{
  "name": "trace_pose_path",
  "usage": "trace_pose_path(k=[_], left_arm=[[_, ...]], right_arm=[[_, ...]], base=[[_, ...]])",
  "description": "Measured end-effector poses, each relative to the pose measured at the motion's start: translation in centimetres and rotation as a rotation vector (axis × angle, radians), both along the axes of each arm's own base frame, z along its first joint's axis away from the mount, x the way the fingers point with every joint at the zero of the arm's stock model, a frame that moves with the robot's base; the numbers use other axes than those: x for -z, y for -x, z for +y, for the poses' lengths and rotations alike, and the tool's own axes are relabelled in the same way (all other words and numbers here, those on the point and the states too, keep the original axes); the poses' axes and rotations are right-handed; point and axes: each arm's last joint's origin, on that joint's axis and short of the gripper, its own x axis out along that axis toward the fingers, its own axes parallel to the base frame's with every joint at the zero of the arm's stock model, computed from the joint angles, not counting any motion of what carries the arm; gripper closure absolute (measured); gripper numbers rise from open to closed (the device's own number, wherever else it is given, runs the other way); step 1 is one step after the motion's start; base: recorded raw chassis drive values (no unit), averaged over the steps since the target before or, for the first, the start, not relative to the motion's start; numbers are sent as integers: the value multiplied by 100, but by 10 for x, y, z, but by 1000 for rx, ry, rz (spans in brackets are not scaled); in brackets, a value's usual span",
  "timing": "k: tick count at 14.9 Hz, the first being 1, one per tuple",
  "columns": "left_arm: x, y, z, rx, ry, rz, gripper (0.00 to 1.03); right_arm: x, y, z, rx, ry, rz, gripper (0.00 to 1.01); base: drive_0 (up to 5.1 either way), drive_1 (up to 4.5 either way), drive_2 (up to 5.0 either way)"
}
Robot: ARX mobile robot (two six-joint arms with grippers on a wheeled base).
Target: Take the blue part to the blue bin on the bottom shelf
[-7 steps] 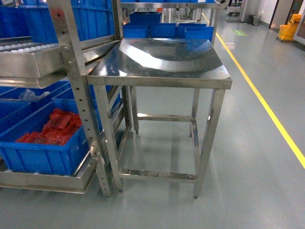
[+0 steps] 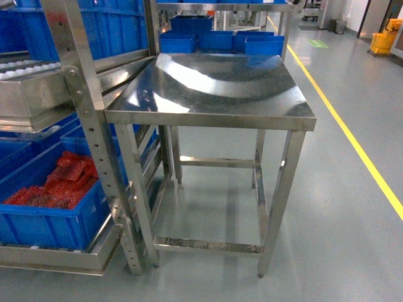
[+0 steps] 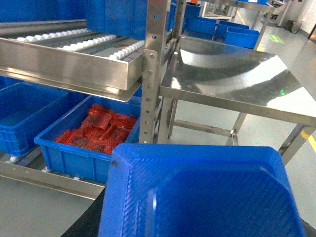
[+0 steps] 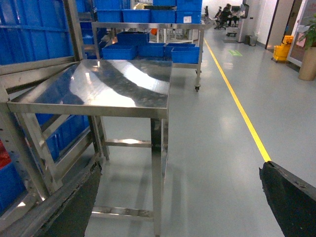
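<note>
Right wrist view: shows the dark fingers [image 4: 289, 197] of the right gripper [image 4: 178, 170] at the two lower corners, spread wide, with only floor and a worktop leg between them. Beyond them, shows the bare steel worktop [image 4: 113, 84], small blue boxes [image 4: 148, 49] behind it, and a yellow floor line [image 4: 237, 103] running away on the right.

Left wrist view: gives no clear sight of the left fingers, so cannot tell whether wide or narrow. Fills its lower edge with the blue part [image 3: 207, 197], held in the left gripper, close to the lens. Past the part, shows the bottom shelf [image 3: 39, 173] with its flat steel front rail and white rollers. On that shelf, places the blue bin [image 3: 19, 113] at far left, open side up, just beside the crate of red packets [image 3: 74, 148]. Above both, shows an upper roller level [image 3: 64, 59] fixed to a perforated upright [image 3: 150, 74], with the worktop to its right.

Head view: looks down on the worktop, standing against the rack upright. At lower left, shows the crate of red packets on the bottom shelf.

Blue part: can be made out in the left wrist view.
</note>
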Motion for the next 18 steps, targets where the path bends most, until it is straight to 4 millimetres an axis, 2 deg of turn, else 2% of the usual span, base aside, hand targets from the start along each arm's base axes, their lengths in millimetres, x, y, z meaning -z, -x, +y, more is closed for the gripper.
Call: trace_pose_path(k=[4, 8, 18], left_arm=[[0, 0, 0, 0, 1, -3, 60], [0, 0, 0, 0, 1, -3, 60], [0, 0, 0, 2, 0, 0, 60]], right_arm=[[0, 0, 0, 0, 0, 0, 3], [0, 0, 0, 0, 0, 0, 3], [0, 0, 0, 0, 0, 1, 3]], base=[[3, 372, -365], [0, 0, 0], [-483, 255, 255]])
